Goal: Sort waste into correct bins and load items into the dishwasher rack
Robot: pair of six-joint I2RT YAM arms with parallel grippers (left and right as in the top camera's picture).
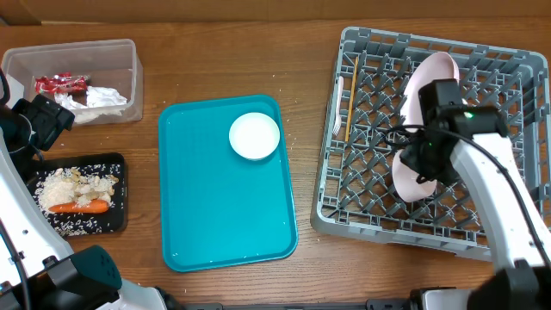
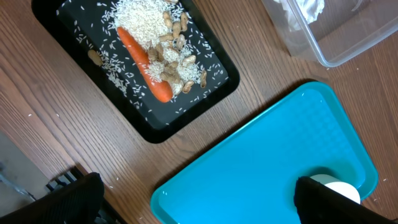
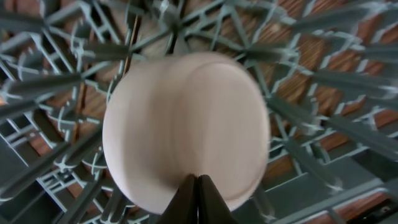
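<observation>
Overhead, teal tray (image 1: 228,198): my landmark, mid-table. A small white bowl (image 1: 255,136) sits near its far right corner.
Overhead, dishwasher rack (image 1: 327,185): just right of the teal tray. I see a pale pink plate (image 1: 428,77) leaning among the far pegs. A white fork (image 1: 337,120) and chopsticks (image 1: 349,99) lie along the wall nearest the tray.
Overhead, right gripper (image 1: 419,164): right of the tray, down over the rack at a pale pink cup above the pegs.
Overhead, clear tub (image 1: 133,69): beyond the tray's far left corner, with a red wrapper (image 1: 60,83) and a crumpled napkin (image 1: 105,97) inside.
Overhead, black tray (image 1: 123,194): near the teal tray's left edge, holding rice (image 1: 73,185) and a carrot piece (image 1: 79,207).
Overhead, left gripper (image 1: 47,119): well left of the teal tray, between tub and black tray. I cannot read its jaws here.
Left wrist, left gripper (image 2: 196,186): fingers spread wide at both bottom corners, nothing between them, over the teal tray's (image 2: 267,155) corner.
Left wrist, black tray (image 2: 155,134): beside that corner, the carrot piece (image 2: 143,65) lying among rice and beige scraps.
Left wrist, small white bowl (image 2: 339,190): on the tray, partly behind one finger.
Right wrist, right gripper (image 3: 196,190): fingers pressed together to a point at the pale pink cup's (image 3: 186,124) lower rim. I cannot tell whether the rim is pinched.
Right wrist, dishwasher rack (image 3: 56,81): pegs beneath the cup.
</observation>
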